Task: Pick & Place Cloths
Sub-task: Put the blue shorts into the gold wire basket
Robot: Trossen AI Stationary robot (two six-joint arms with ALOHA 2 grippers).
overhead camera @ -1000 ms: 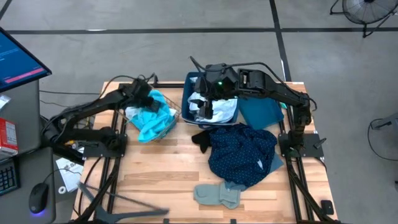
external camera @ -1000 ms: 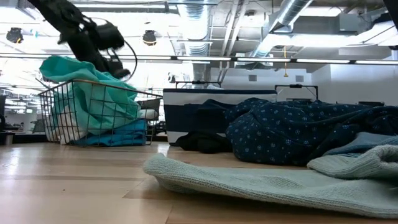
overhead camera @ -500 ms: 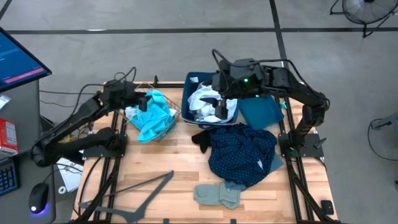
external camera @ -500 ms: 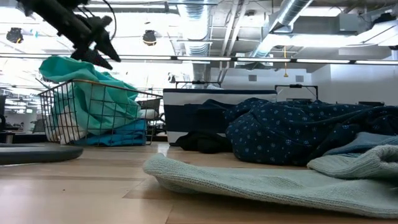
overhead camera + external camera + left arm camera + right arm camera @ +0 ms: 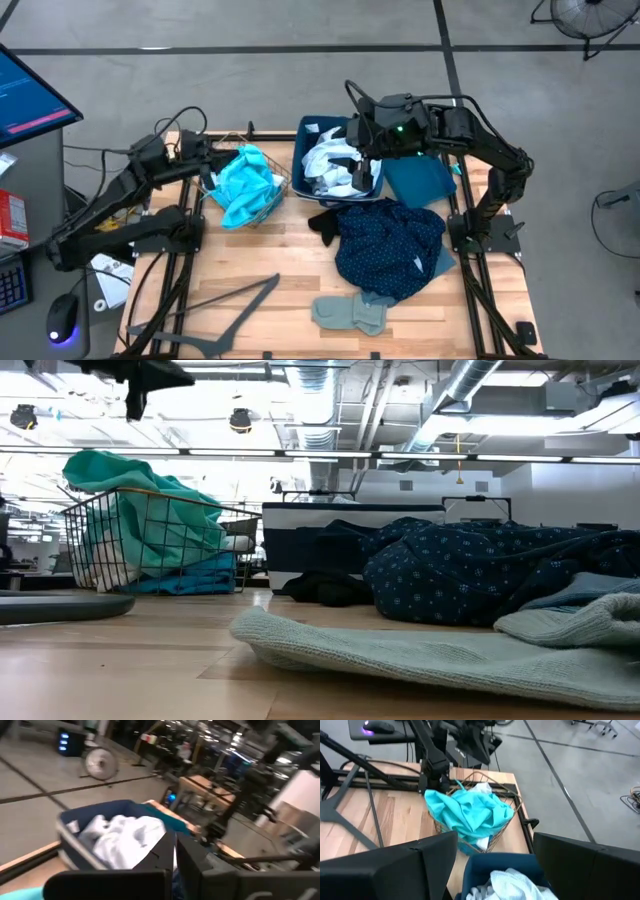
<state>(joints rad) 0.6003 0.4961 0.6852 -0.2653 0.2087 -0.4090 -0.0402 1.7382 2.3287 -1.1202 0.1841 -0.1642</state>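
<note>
Cloths from above: turquoise one (image 5: 244, 186) in the basket (image 5: 281, 181), white one (image 5: 330, 163) in the bin (image 5: 306, 135) under the empty, spread right gripper (image 5: 362, 170); navy (image 5: 388, 246), black (image 5: 323, 222), grey-green (image 5: 348, 312) nearer. Left gripper (image 5: 205, 160) clenched beside the basket. Low view: bin contents hidden.

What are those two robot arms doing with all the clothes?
They are sorting cloths. The left gripper is shut and empty, raised beside the wire basket that holds the turquoise cloth. The right gripper hangs open over the blue bin, high above the white cloth inside. The navy dotted cloth, a black cloth and a grey-green cloth lie on the table.
</note>
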